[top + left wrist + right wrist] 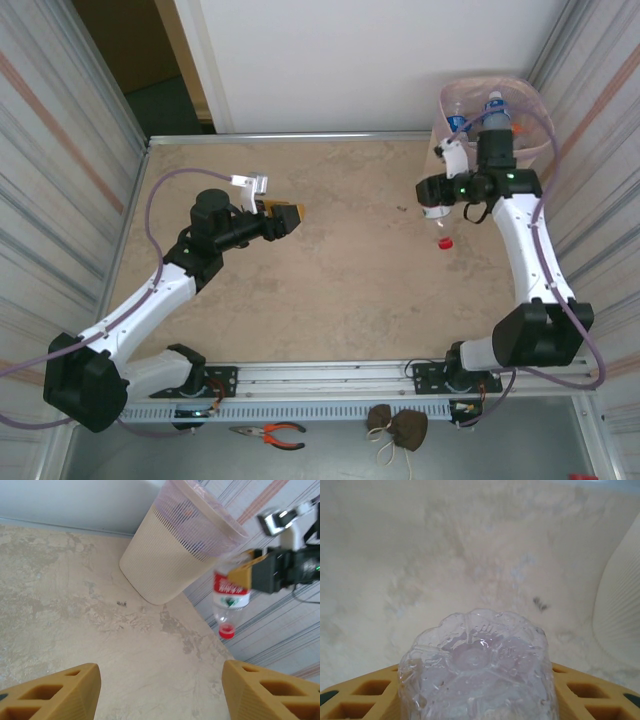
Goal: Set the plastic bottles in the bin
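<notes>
Carry step: right claw (437,205) clamped on a clear plastic bottle with red-white label and red cap (231,599), cap down.
The bottle hangs above the beige stone-patterned surface (330,290), just beside the wall of the tall round tapered pale-beige plastic bin (172,555), on its near-left side and not over its mouth. Judged next: raise it above the rim, carry it over the mouth, then let go. Left claw (160,690) sits well left of the bin, jaws wide apart, empty. Hidden: most of the bin's contents. Two blue-labelled bottles (494,103) show at its mouth, the rest masked by the right arm. Pad contact is cut off in the right wrist view.
</notes>
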`<state>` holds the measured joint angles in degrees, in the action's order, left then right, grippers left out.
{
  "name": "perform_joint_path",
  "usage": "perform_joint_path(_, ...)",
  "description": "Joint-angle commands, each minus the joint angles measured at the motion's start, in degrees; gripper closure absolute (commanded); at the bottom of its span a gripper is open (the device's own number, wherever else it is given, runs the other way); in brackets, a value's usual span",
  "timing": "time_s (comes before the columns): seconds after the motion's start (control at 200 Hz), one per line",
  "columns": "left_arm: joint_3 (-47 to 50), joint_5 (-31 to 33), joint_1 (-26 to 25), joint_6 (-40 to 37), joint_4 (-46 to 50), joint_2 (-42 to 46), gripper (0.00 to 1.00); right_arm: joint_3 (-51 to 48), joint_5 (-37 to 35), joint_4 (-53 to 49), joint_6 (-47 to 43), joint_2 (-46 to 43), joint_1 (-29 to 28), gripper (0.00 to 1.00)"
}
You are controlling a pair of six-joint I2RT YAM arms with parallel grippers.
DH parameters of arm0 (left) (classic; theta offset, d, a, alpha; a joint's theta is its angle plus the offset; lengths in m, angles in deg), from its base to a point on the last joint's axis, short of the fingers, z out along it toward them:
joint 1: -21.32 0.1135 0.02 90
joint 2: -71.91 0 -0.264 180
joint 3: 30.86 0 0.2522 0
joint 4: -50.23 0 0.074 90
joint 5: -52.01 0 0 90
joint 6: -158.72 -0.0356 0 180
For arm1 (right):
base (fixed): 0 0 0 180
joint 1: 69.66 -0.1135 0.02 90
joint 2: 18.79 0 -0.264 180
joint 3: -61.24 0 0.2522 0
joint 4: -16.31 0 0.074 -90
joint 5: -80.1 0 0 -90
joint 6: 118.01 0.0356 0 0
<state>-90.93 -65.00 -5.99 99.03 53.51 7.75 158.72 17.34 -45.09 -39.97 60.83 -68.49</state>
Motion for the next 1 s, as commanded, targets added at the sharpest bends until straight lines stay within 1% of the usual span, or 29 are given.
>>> perform_joint_path(0.0,-0.3,-0.1,0.5,0.3,-0.8,1.1,0.34,5.8,8.0,1.2,6.3,-2.2,3.0,0.47)
perform_joint_path(0.095,-0.3,-0.3,0.5,0.3,-0.9,0.9,0.34,11.2,11.2,3.8,9.1,-1.7,6.0,0.47)
perform_joint_path(0.306,-0.4,-0.2,0.6,0.0,-0.9,0.8,0.34,21.5,13.7,11.2,16.6,1.7,12.2,0.48)
perform_joint_path(0.431,-0.3,0.0,0.6,-0.2,-0.9,0.7,0.34,23.2,13.3,18.3,21.8,3.5,15.5,0.49)
perform_joint_path(0.451,-0.3,0.0,0.6,-0.2,-0.9,0.7,0.34,25.3,13.2,19.3,22.6,4.0,16.1,0.49)
perform_joint_path(0.571,-0.5,0.0,0.7,-0.2,-1.0,0.3,0.34,29.1,12.6,23.3,26.8,7.5,18.7,0.51)
perform_joint_path(0.762,-1.6,-1.0,1.2,-0.1,-1.5,-1.6,0.33,36.6,11.5,23.0,27.8,15.2,19.5,0.51)
perform_joint_path(0.892,-2.1,-1.4,1.4,0.2,-2.3,-2.5,0.33,40.5,9.4,20.5,27.5,20.4,19.4,0.52)
perform_joint_path(0.992,-2.2,-1.3,1.5,0.2,-2.3,-2.7,0.34,42.7,8.3,18.2,25.7,23.8,19.1,0.52)
